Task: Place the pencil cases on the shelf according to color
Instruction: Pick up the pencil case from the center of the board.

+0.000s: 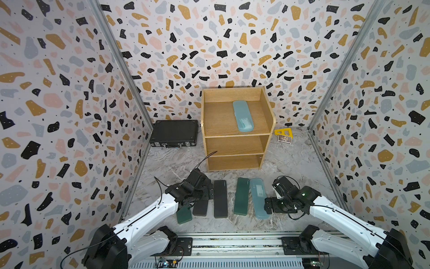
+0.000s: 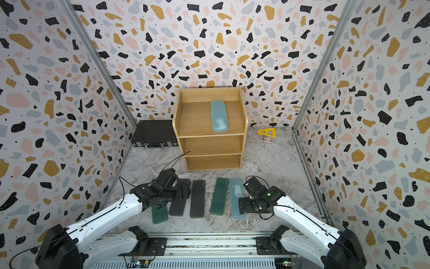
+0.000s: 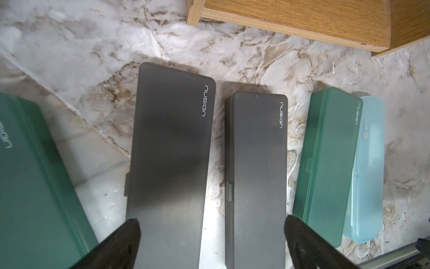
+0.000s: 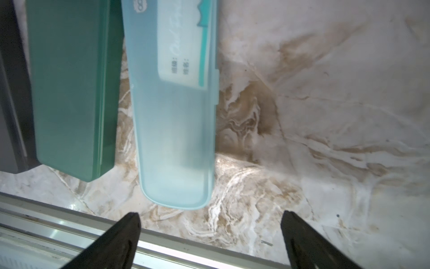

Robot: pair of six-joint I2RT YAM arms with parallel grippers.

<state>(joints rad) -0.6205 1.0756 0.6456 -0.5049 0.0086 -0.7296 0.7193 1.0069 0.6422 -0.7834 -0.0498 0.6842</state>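
In both top views, the shelf [image 1: 218, 116] stands at the back of the desk [image 1: 290, 186], with the upper blue case [image 1: 243, 115] lying on its top tier. In front lie the outer green case [image 1: 184, 216], first black case [image 1: 200, 207], second black case [image 1: 220, 199], inner green case [image 1: 241, 196] and lower blue case [image 1: 259, 199], side by side.

In the left wrist view, the left pincer [image 3: 211, 233] is spread wide over both black cases and is empty.

In the right wrist view, the right pincer [image 4: 210, 223] gapes wide and empty over bare desk, just past the lower blue case's near end.

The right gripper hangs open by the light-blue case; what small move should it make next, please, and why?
Probably shift the right gripper over the nearby light-blue case and lower: it is open, empty, just off that case's near end, and the other blue case already lies on the shelf's top tier.
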